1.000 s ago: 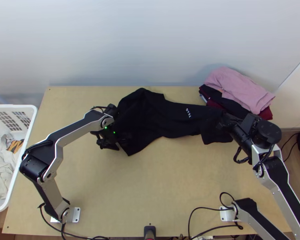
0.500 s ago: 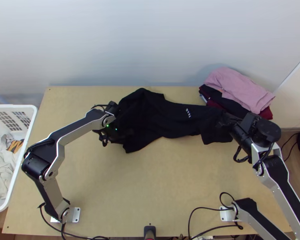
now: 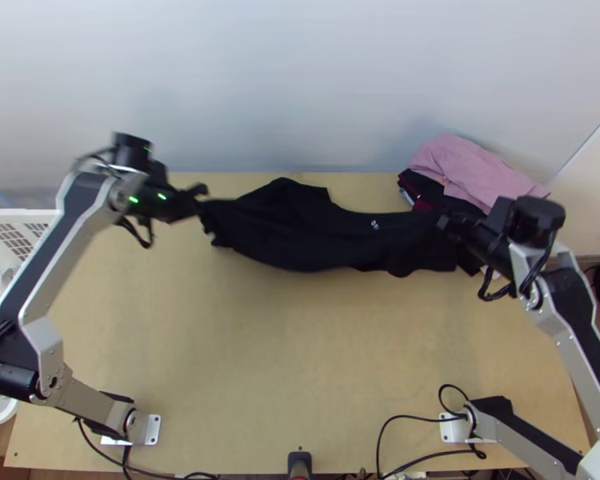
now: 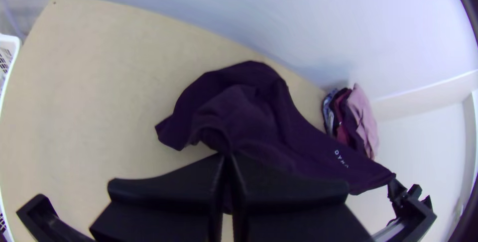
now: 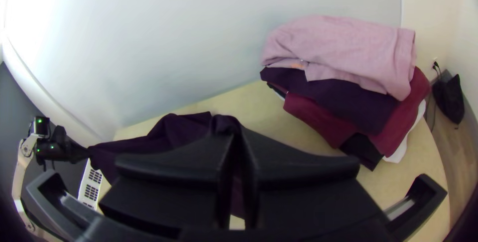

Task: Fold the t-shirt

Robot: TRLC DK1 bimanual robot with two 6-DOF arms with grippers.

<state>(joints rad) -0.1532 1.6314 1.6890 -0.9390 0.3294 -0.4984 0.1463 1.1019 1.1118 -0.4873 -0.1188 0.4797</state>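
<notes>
**T-shirt spanned between both grippers, long axis left to right**

Workpiece: one black cloth t-shirt with small white lettering. Location: across the far part of the light wooden table, drawn out lengthwise and gathered into creases; it is not spread flat.

Alignment: the left gripper is at the shirt's left end, so the cloth runs to the right from its jaws. The right gripper is at the right end, so the cloth runs to the left from its jaws. Neither gripper is nearer; each is at the cloth. The lettering sits closer to the right one. The next step probably depends on this left-right line: keep both ends level, pull evenly, then lay the shirt down. Uneven pull could twist the body.

Jaw state: left, clenched on the t-shirt; right, clenched on the t-shirt. Which part each grips cannot be told.

Count: t-shirt, one; grippers, two; pile of folded clothes at far right, pink garment on top, one; white plastic basket at left, one. The pile's garments cannot be counted reliably.
</notes>
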